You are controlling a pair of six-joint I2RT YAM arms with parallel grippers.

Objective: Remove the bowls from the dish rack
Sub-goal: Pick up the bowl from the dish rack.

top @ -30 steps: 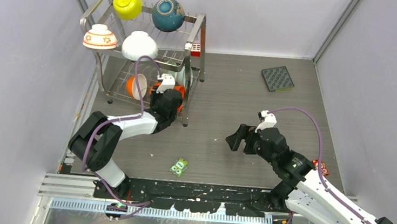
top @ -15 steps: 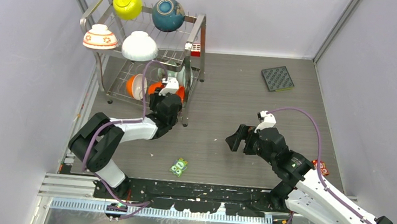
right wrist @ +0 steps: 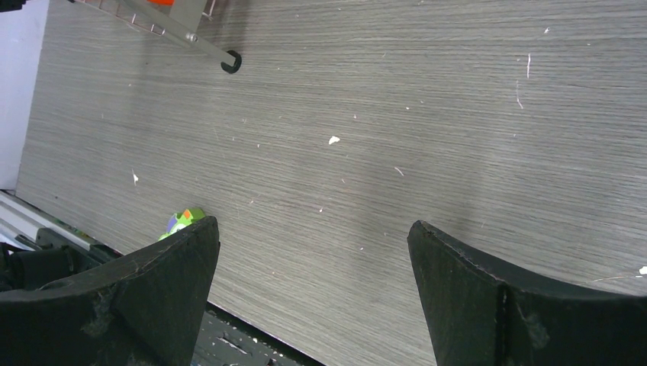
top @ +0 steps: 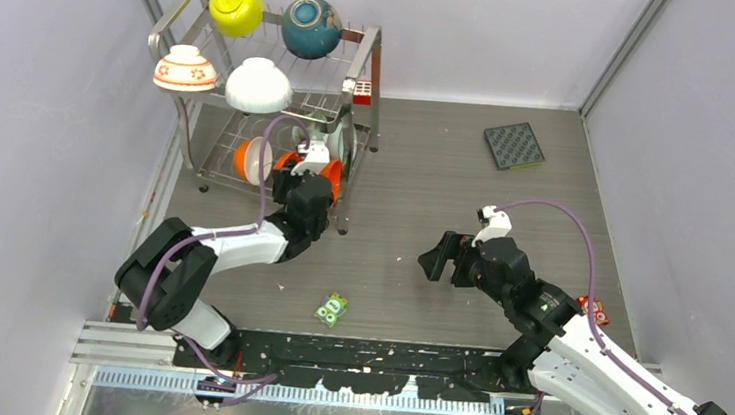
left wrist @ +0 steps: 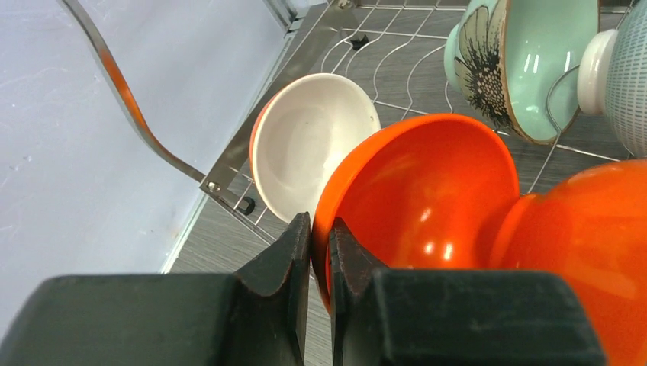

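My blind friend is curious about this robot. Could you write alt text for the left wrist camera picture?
The left gripper pinches the rim of an orange bowl standing on edge in the steel dish rack. Behind it stand a white-lined bowl and a pale green bowl with a flower.

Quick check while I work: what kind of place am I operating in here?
Probably a lab test cell, not a kitchen: plain pale walls box in a grey wood-grain table, with a steel dish rack of bowls staged on it.
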